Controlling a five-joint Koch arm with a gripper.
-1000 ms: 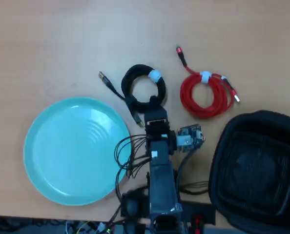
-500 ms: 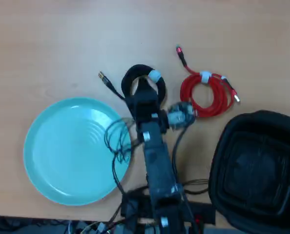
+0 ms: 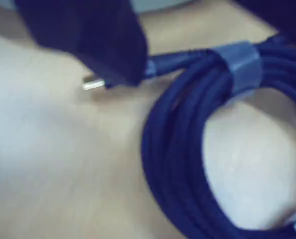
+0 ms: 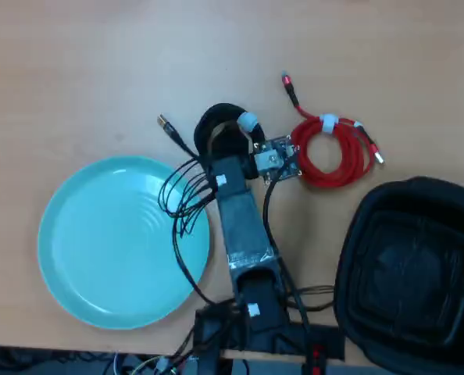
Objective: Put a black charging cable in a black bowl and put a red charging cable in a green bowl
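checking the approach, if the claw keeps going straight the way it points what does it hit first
Most likely the black cable: the claw sits over its coil, pointing down at it. Its height above the coil is unclear.

No words, brand names or numbers can be read in either view. The small white labels on the arm [image 4: 244,234] in the overhead view are too blurred to make out, and the wrist view shows no markings at all.

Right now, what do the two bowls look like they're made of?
The green bowl: likely glazed ceramic or hard plastic, smooth and glossy, with concentric rings at its centre. The black bowl: probably thin moulded plastic, glossy, with a stepped inner rim.
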